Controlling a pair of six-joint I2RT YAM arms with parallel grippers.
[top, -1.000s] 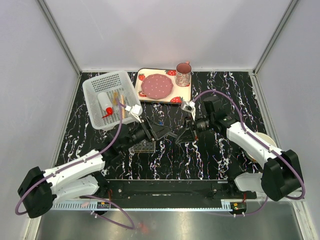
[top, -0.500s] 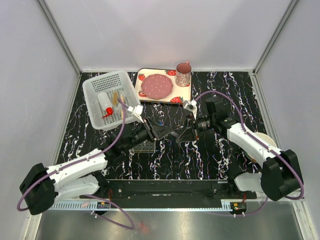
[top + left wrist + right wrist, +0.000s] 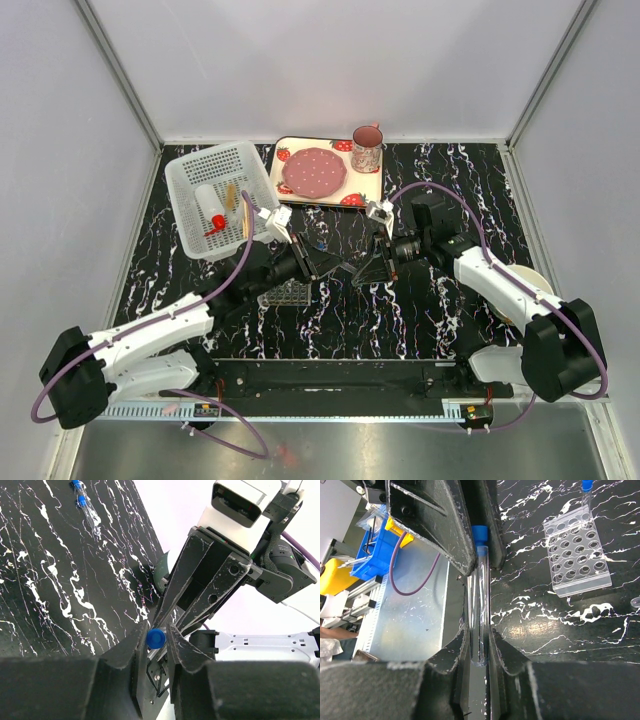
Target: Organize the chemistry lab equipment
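Note:
A thin clear tube (image 3: 480, 595) with a blue cap (image 3: 155, 638) hangs level above the table's middle, between both arms. My right gripper (image 3: 480, 642) is shut on the tube's round bottom end. My left gripper (image 3: 155, 631) is shut on the capped end, with both fingers pressed against the cap. In the top view the left gripper (image 3: 338, 264) and the right gripper (image 3: 362, 270) meet tip to tip. The clear grid rack (image 3: 577, 552) stands on the table with one blue-tipped tube (image 3: 586, 490) in it. Two more tubes (image 3: 85, 501) lie loose on the black surface.
A white perforated basket (image 3: 192, 170) at the back left holds a red-capped bottle (image 3: 212, 216) and wooden sticks (image 3: 233, 198). The strawberry tray (image 3: 366, 186) with a pink plate and mug (image 3: 367, 148) sits at the back. A cream bowl (image 3: 534, 284) lies behind the right arm.
My left gripper's jaws have closed in on the tube's blue cap, and the left arm has edged slightly toward the right gripper. The right gripper has kept its hold.

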